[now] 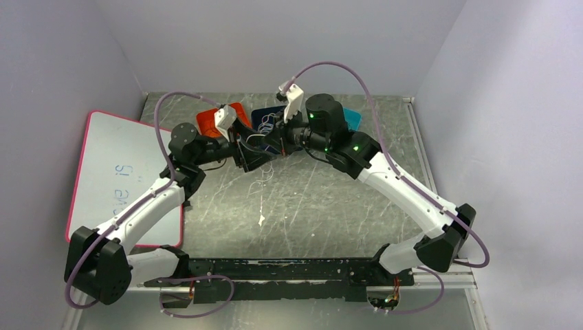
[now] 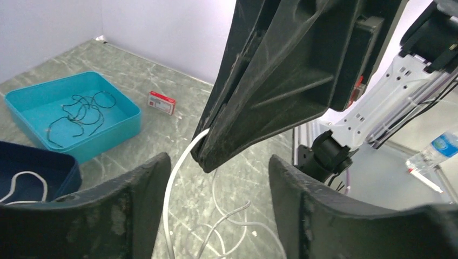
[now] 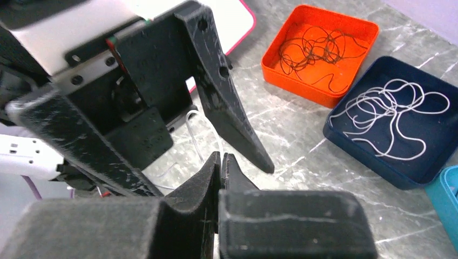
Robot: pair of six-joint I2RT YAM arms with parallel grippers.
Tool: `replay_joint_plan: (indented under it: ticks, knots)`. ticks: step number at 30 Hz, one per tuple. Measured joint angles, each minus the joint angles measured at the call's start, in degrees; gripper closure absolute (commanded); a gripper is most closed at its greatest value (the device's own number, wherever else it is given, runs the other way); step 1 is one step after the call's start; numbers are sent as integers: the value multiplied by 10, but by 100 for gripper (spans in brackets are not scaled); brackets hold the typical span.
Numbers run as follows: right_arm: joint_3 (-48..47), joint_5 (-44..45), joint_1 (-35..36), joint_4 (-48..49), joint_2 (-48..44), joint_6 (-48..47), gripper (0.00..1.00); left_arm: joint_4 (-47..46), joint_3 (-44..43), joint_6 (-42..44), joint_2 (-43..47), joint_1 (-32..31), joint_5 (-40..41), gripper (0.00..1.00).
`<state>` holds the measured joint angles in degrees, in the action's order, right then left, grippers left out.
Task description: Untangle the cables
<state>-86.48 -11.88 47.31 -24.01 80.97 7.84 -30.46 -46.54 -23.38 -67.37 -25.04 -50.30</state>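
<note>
Nearest us, the two arms are bolted along the near edge of the counter (image 1: 309, 220). Beyond them we see a broad bare stretch of grey marbled surface in the middle. A pink-rimmed whiteboard (image 1: 117, 172) lies along the left edge under the left arm, and plain walls close the left, right and far sides.

Both arms reach inward and meet over the far middle of the counter. The left hand (image 2: 219, 162) is spread, with nothing between its fingers except the white cable and the tip of the right hand (image 3: 220, 162), which points into the gap. The right hand is pressed together and pinches the hanging cable (image 2: 172, 189) at its very tip. From that pinch the white cable drops almost straight down. It then curls in loose loops on the counter below, trailing toward the near edge, so its long axis runs up and down and then far to near.

Three trays line the far edge, just behind the hands:
- The orange tray (image 3: 291, 81) is on the left and holds black loops (image 3: 313, 51).
- The dark blue tray (image 3: 356, 156) is in the middle and holds white loops (image 3: 389, 108).
- The teal tray (image 2: 108, 137) is on the right and holds black loops (image 2: 81, 110).

A small red box (image 2: 161, 102) lies just beside the teal tray.
</note>
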Motion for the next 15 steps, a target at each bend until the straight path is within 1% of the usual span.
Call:
replay_joint_plan:
  ticks: [4,11,13,15]
  knots:
    - [0,-4,0,15,-11,19,100,-26,15,-21,-1,-5,5,54]
    - [1,-15,0,40,-27,44,100,-63,30,-52,-9,-9,8,80]
    - [1,-17,0,42,-28,49,100,-70,32,-58,-10,-9,10,85]
    - [1,-16,0,42,-29,53,100,-75,32,-60,-12,-10,11,87]
